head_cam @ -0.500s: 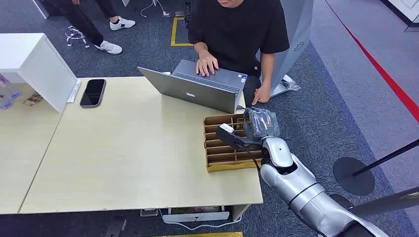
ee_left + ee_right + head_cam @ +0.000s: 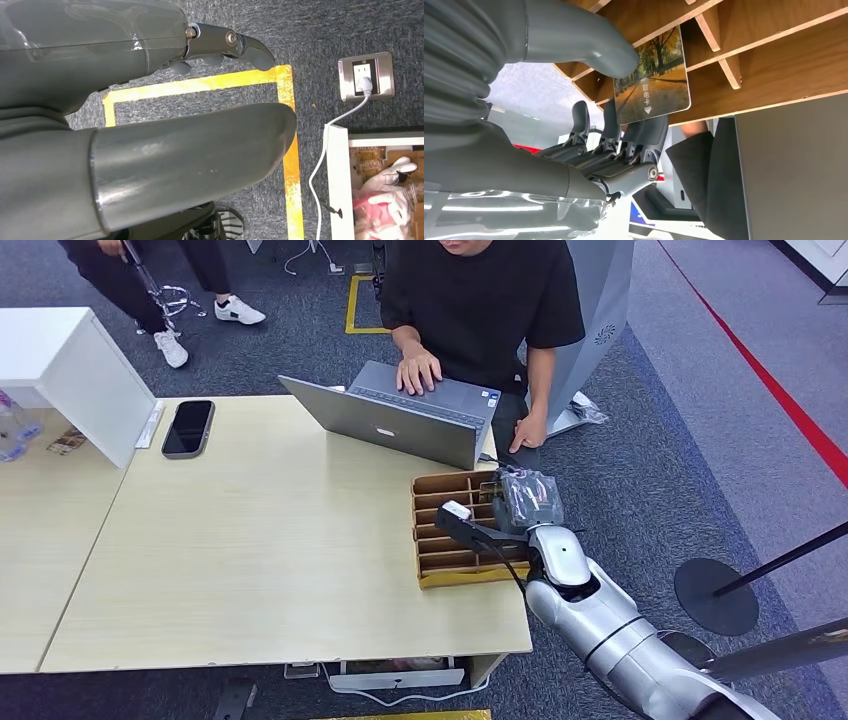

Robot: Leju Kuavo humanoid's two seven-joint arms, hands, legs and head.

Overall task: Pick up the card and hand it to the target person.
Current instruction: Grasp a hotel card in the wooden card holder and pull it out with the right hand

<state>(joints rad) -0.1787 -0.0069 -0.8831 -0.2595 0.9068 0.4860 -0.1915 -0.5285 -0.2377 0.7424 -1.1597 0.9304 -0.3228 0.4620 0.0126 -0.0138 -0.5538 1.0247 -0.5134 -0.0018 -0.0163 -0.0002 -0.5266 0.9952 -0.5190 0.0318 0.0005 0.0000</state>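
In the right wrist view, the card, printed with an autumn tree scene, stands in a slot of the brown cardboard organizer. My right hand pinches it: the thumb presses one face and the dark fingers lie behind the other. From the head view, the right hand hovers over the far right corner of the organizer. The person in a black shirt sits beyond it, typing on a laptop. My left hand hangs above the floor, fingers apart and holding nothing.
A black phone lies at the table's far left, next to a white box. Another person's legs are at the back left. A stanchion base stands on the carpet to the right.
My right hand has shifted slightly nearer to me over the organizer. The person at the back left has stepped further left.
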